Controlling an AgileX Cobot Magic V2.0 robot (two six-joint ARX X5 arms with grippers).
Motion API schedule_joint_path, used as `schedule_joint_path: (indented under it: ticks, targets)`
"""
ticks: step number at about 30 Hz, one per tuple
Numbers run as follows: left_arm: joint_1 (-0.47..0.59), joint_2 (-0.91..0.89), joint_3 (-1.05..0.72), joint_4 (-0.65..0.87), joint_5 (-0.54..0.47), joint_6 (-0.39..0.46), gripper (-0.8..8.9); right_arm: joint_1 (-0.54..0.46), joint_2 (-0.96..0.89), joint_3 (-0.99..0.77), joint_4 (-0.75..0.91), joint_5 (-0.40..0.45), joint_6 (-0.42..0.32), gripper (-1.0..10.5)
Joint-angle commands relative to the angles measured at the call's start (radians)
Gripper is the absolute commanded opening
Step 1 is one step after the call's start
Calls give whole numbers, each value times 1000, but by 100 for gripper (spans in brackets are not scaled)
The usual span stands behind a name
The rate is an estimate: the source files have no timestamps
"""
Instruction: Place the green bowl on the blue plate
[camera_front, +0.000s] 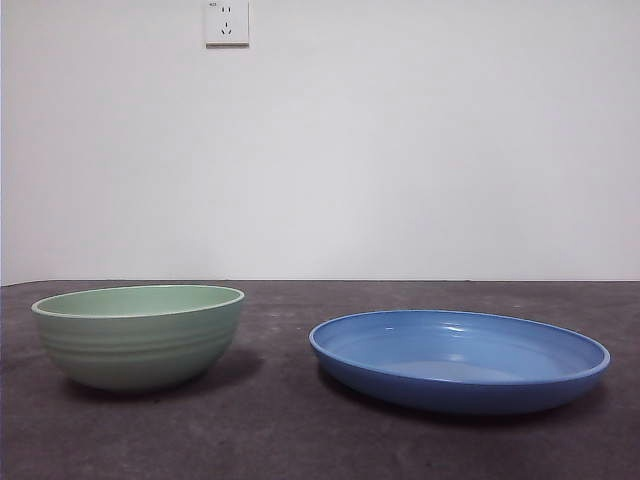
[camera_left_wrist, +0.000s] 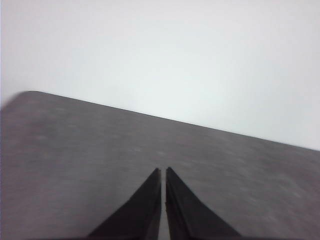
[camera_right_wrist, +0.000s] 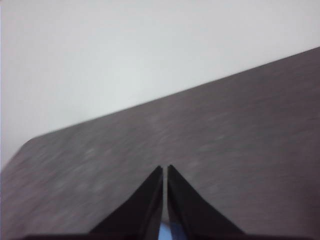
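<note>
Green bowl: the green bowl (camera_front: 140, 335) sits upright on the bench (camera_front: 280, 430), to the left of the blue plate (camera_front: 460, 358) and well apart from it. Nothing holds it. It waits there to be picked up, so I think the job has not started.
Bowl look: round, deep, pale mint green. It has soft lines running around its side and a lighter rim. It looks hard and smooth, like a baked clay dish.
Blue plate: it lies flat on the bench and nothing is in it. That leaves room for the bowl to go inside.
Plate look: wide, low and shiny blue, with a raised rim and rings inside. It is wider than the bowl, so the bowl should fit.
Bench: dark gray and a bit rough, with tiny specks.
Wall: plain white behind the plate, with a white socket (camera_front: 227, 22) high up.
Left gripper: the left gripper (camera_left_wrist: 163, 172) is pressed closed with nothing in it, over bare bench.
Right gripper: the right gripper (camera_right_wrist: 165, 170) is also pressed closed and holds nothing. A bit of blue peeks out under it.
</note>
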Motion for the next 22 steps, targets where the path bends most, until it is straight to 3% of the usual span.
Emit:
schedule_joint_path:
  ticks: [1, 7, 12, 18, 22]
  targets:
    - [-34, 52, 74, -40, 57, -5, 16, 14, 71, 76, -13, -84, 3, 11]
    - [-161, 147, 195, -132, 98, 3, 16, 203, 172, 183, -22, -119, -35, 11]
    - [-257, 194, 257, -174, 163, 45, 16, 353, 236, 264, -109, -122, -188, 11]
    - [-308, 212, 274, -277, 265, 117, 19, 382, 253, 326, -272, -224, -340, 11]
    - [-313, 212, 274, -330, 266, 131, 19, 382, 238, 327, -315, -224, -357, 11]
